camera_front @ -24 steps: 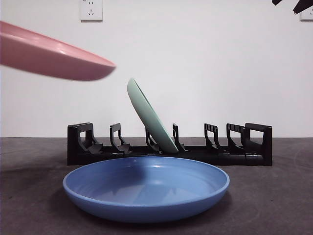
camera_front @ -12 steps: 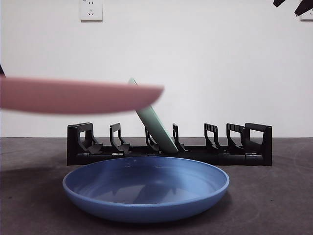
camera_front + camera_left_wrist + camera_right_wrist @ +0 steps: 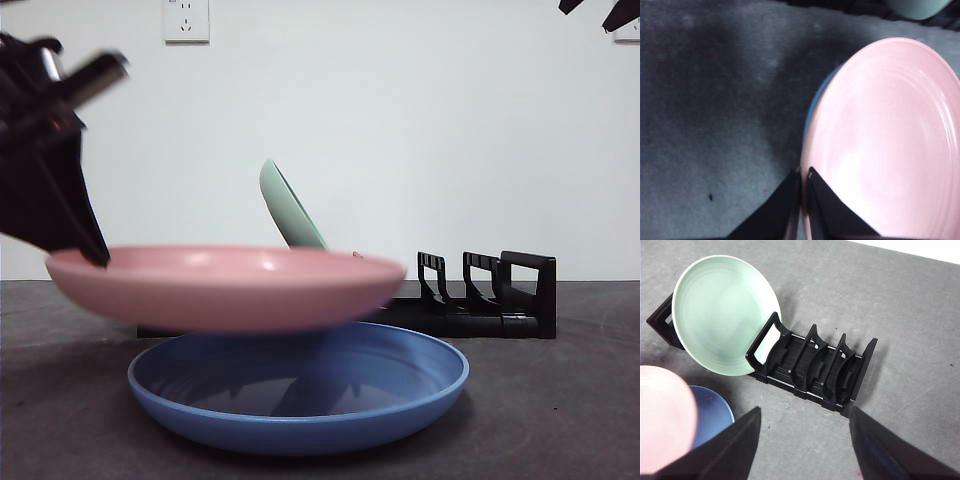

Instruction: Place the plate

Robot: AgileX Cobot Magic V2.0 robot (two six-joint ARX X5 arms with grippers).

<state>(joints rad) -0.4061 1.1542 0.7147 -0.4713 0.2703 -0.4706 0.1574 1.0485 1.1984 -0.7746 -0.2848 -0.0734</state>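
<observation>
Now the blue plate (image 3: 298, 390) lay nearest on the bench (image 3: 560, 420), and the pink plate (image 3: 225, 288) had dropped from well above to hang level just over it, pinched at its rim by the left pincer (image 3: 803, 175), whose jaws were nearly closed. That suggested stacking was close. Behind, the green plate (image 3: 290, 208) leaned in the black rack (image 3: 490, 300); the right pincer (image 3: 802, 440) waited half open, high above.

dark grey counter (image 3: 560, 400); blue plate (image 3: 300, 400) flat on it, black rack (image 3: 815, 370) behind.
</observation>
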